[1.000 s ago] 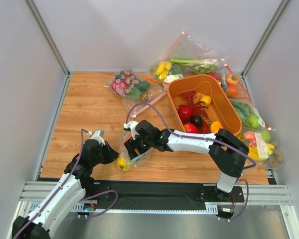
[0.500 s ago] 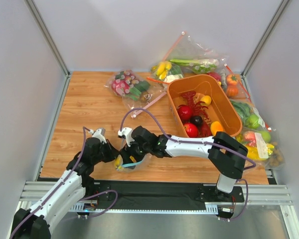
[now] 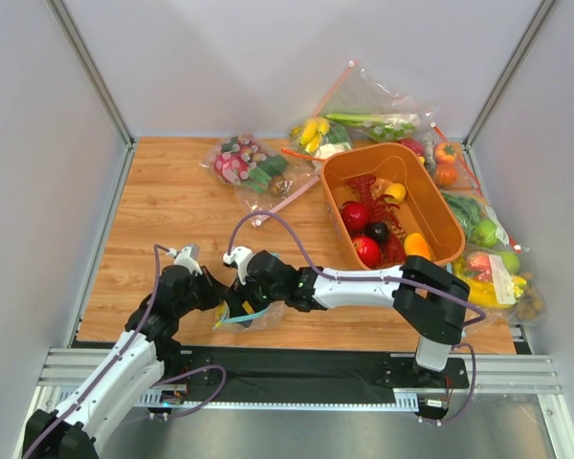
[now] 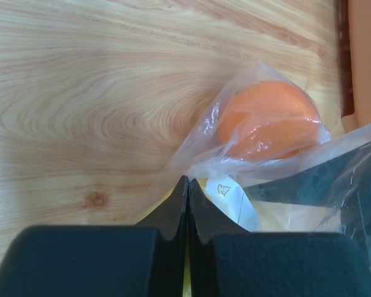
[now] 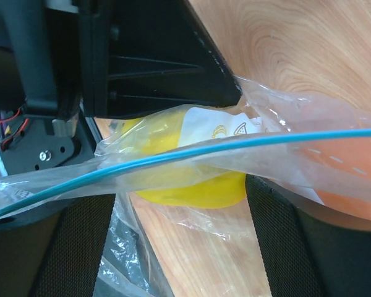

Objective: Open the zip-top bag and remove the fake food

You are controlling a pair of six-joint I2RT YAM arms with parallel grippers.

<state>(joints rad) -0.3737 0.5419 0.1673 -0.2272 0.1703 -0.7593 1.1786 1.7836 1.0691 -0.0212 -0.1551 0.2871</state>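
The zip-top bag (image 3: 235,316) lies near the table's front edge, between my two grippers. My left gripper (image 4: 187,183) is shut, pinching a fold of its clear plastic beside the white label (image 4: 233,199). An orange fruit (image 4: 269,117) sits inside the bag just beyond that pinch. My right gripper (image 5: 180,207) is open, its fingers (image 5: 283,241) wide apart on either side of the bag. The teal zip strip (image 5: 204,152) runs across that view, with a yellow fruit (image 5: 188,185) under it. From above, the left gripper (image 3: 209,292) and right gripper (image 3: 243,296) almost meet.
An orange bin (image 3: 430,206) at the right holds a red lobster (image 3: 368,191), red fruits (image 3: 366,251), a dark one and an orange one. Other filled bags (image 3: 253,163) lie along the back and the right edge (image 3: 493,273). Purple cables loop over both arms.
My right gripper has slid left and toward the front edge, closing in on the left gripper, and its jaws have widened. The bag has shifted with it. The left gripper stays shut.
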